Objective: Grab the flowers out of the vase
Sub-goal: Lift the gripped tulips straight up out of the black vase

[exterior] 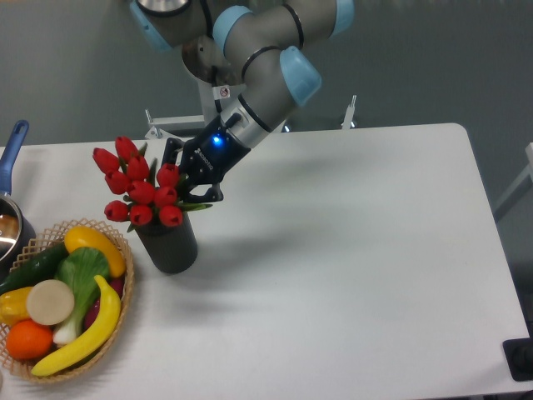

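Observation:
The flowers [137, 187], a bunch of red tulip buds with green leaves, stand raised above the mouth of the vase [169, 244], a dark cylinder on the left part of the white table. Their stems still reach down toward the vase mouth. My gripper [186, 183] comes in from the upper right and is shut on the flowers at the right side of the bunch, just above the vase rim. The buds partly hide its fingertips.
A wicker basket [128, 287] of fruit and vegetables sits at the front left, close beside the vase. A pot with a blue handle [12, 143] shows at the left edge. A black object [520, 358] sits at the table's front right corner.

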Controlling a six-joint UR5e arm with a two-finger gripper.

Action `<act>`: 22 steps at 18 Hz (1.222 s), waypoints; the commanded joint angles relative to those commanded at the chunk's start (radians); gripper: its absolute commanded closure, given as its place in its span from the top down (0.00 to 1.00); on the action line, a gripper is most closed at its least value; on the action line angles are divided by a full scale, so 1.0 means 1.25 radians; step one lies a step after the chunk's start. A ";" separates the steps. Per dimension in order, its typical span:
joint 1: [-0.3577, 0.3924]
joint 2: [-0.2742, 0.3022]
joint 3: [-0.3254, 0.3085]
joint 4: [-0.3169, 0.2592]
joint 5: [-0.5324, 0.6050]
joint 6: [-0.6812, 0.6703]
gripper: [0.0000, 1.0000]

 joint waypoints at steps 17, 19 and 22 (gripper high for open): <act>0.036 0.056 0.108 -0.004 -0.060 -0.269 0.04; 0.037 0.056 0.120 -0.004 -0.064 -0.293 0.04; 0.047 0.064 0.133 -0.006 -0.081 -0.325 0.04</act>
